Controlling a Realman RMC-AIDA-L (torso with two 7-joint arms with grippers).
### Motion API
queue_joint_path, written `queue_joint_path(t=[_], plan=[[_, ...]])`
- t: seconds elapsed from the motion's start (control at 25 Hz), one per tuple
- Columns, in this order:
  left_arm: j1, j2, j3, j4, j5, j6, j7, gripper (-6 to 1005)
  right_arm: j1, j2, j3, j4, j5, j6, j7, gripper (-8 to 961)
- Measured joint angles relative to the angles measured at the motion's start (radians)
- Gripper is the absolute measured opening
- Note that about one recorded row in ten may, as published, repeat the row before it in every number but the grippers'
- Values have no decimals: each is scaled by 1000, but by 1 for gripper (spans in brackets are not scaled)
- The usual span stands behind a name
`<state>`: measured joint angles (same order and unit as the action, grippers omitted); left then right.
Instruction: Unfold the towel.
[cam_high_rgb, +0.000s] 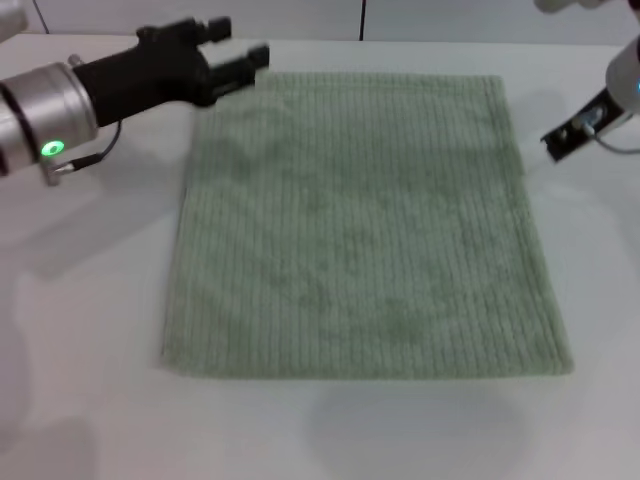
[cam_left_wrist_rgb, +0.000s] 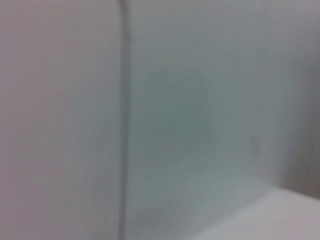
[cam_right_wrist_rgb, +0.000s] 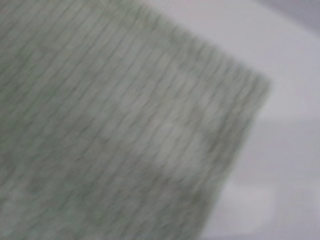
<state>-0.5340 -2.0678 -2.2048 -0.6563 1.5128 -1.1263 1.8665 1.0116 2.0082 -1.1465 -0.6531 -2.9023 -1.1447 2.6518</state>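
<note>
Towel (cam_high_rgb: 365, 225) lies spread flat on your white table (cam_high_rgb: 90, 400), mid-workspace. Your left gripper (cam_high_rgb: 238, 55) hovers at its far left corner, fingers parted, holding nothing. Your right gripper (cam_high_rgb: 570, 135) sits just off the far right edge; grip state: can't tell if open or closed, but holding nothing.

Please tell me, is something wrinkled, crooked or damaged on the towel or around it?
Nothing stands out. The pale sage-green ribbed terry towel lies flat and spread on the white table. The left gripper hovers by its far left corner, and the right gripper is beside its far right edge.
</note>
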Motion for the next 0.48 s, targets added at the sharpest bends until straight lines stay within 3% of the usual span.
queue_joint_path(t=[0.24,0.36,0.4,0.48], plan=[[-81,-1,-9,253,-417,95,283,638,-67,18,-62,-208,-15,29,32,-2],[-93,-1,-9,305,-638,89,353,638,-168,49,-90,-379,-16,124,30,-2],[-93,-1,-9,305,-638,89,353,637,-168,49,-90,-379,-16,124,30,-2],[-94,-1,-9,306,-692,89,361,637,-241,65,-127,-456,-16,204,29,-1]])
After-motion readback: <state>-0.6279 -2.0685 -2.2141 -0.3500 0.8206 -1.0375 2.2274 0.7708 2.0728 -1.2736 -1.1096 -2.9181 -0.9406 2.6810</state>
